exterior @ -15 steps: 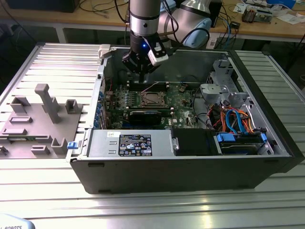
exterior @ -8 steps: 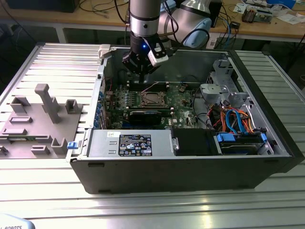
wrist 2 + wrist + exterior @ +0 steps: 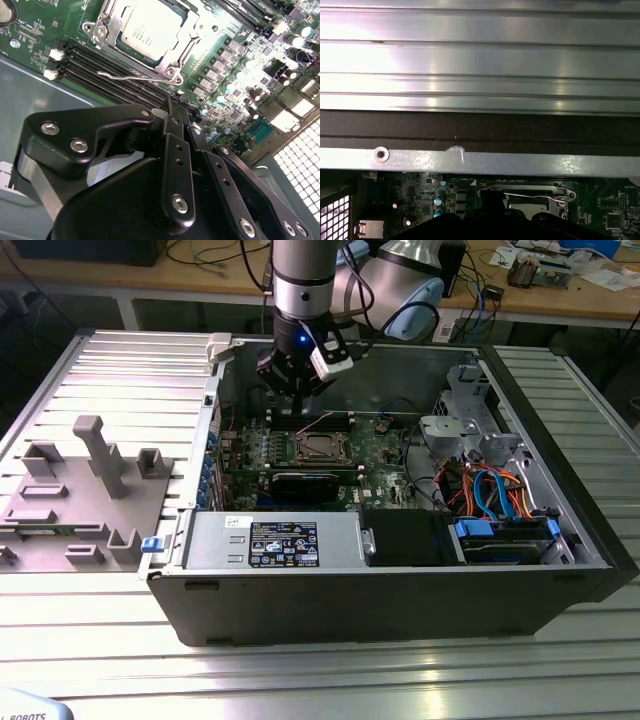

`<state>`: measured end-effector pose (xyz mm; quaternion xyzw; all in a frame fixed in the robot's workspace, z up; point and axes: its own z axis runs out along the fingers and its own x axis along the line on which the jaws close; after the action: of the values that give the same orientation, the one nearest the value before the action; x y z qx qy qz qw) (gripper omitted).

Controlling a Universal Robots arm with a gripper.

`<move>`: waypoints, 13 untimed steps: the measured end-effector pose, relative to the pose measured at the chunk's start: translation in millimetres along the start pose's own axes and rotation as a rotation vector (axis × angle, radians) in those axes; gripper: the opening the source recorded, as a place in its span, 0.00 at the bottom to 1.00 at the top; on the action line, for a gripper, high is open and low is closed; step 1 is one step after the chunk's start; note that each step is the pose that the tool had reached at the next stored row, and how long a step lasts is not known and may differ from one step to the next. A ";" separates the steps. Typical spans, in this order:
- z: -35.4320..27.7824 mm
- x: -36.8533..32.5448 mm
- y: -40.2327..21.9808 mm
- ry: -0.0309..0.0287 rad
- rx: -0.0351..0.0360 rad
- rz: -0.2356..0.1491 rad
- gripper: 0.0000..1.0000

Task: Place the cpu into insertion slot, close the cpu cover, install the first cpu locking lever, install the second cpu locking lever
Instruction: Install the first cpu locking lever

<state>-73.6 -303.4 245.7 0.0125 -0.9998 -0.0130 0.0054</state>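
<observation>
Hovering inside an open computer case (image 3: 400, 590) on a ribbed metal worktop (image 3: 120, 360), the robot arm's gripper (image 3: 298, 388) hangs above the green circuit board (image 3: 300, 455), at upper centre of the exterior view. At that frame's far left sits a grey fixture block (image 3: 80, 500); at centre the board; at right, a bundle of coloured cables (image 3: 495, 490).

In the second wrist view, the cpu (image 3: 150, 30) lies seated in the insertion slot (image 3: 120, 22) at the upper left of the frame, its dull silver top showing through the window of the cpu cover (image 3: 172, 62), which lies flat over it. A thin wire locking lever (image 3: 135, 76) stands raised from the socket's corner, sticking out over the memory slots; it is not latched. So placing and covering look done, with the levers seemingly the part in hand.

The gripper's black fingers (image 3: 175, 130) fill the lower half of that frame, closed together and holding nothing, their tips near the lever but apart from it.

The first wrist view adds the case's metal wall (image 3: 480, 162) across mid-frame, with the socket and lever below it.
</observation>
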 end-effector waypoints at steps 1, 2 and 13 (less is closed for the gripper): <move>0.3 0.1 0.2 0.0000 -0.0001 0.000 0.11; 0.7 0.1 0.6 -0.0001 -0.0001 0.000 0.11; 9.5 -2.4 10.2 -0.0001 0.0016 0.000 0.11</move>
<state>-71.6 -292.8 236.5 0.0125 -0.9998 -0.0122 0.0054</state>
